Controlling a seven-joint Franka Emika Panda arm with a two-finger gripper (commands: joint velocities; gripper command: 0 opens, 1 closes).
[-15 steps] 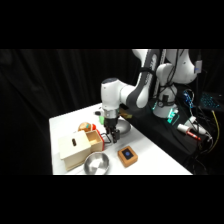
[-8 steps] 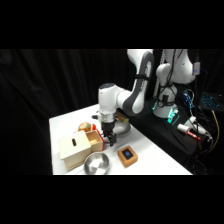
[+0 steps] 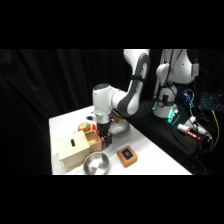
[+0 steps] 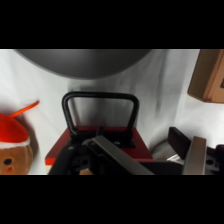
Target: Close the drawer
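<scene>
1. The white arm's two-finger gripper [image 3: 103, 136] reaches down to the front of the small light-wood drawer with its reddish-orange front [image 3: 95, 141], which sticks out from the pale wooden box [image 3: 72, 149] at the near left of the white table [image 3: 155, 157].
2. In the wrist view the drawer's dark wire loop handle [image 4: 100, 107] stands just beyond the gripper's black linkage, above the red front [image 4: 65, 150].
3. The fingers are apart, not together or clamped on anything.
4. A round grey metal bowl [image 3: 96, 163] sits just in front of the box, and a small orange-brown block with a blue top [image 3: 127, 155] lies to the right of the bowl.
5. A small orange-and-brown plush toy [image 4: 14, 145] lies beside the drawer.
</scene>
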